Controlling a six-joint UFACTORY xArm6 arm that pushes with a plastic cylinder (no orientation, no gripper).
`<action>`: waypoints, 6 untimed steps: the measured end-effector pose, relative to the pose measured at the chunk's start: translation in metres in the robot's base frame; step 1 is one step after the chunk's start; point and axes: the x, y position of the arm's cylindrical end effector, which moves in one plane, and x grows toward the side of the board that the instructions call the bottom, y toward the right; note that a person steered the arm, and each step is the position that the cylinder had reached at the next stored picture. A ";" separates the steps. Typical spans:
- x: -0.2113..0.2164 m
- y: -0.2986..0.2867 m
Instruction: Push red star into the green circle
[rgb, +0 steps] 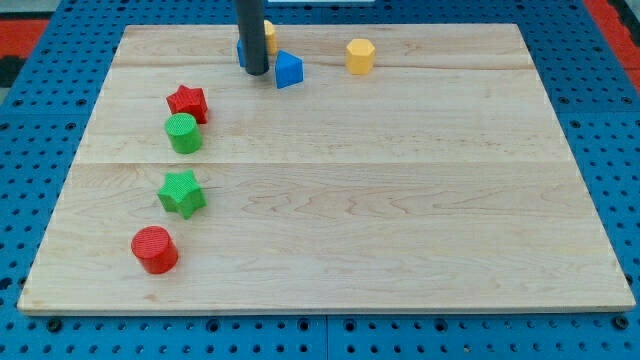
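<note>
The red star (188, 102) lies at the board's upper left, touching the green circle (183, 133) just below it. My tip (257, 72) is on the board near the view's top, up and to the right of the red star and well apart from it. The rod hides part of a blue block (242, 53) and a yellow block (269, 35) behind it.
A blue block (288, 69) sits just right of my tip. A yellow hexagon (360, 56) lies farther right. A green star (182, 193) and a red circle (155, 249) lie below the green circle on the wooden board (400, 200).
</note>
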 end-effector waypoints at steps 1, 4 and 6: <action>0.011 -0.041; 0.093 -0.025; 0.047 -0.058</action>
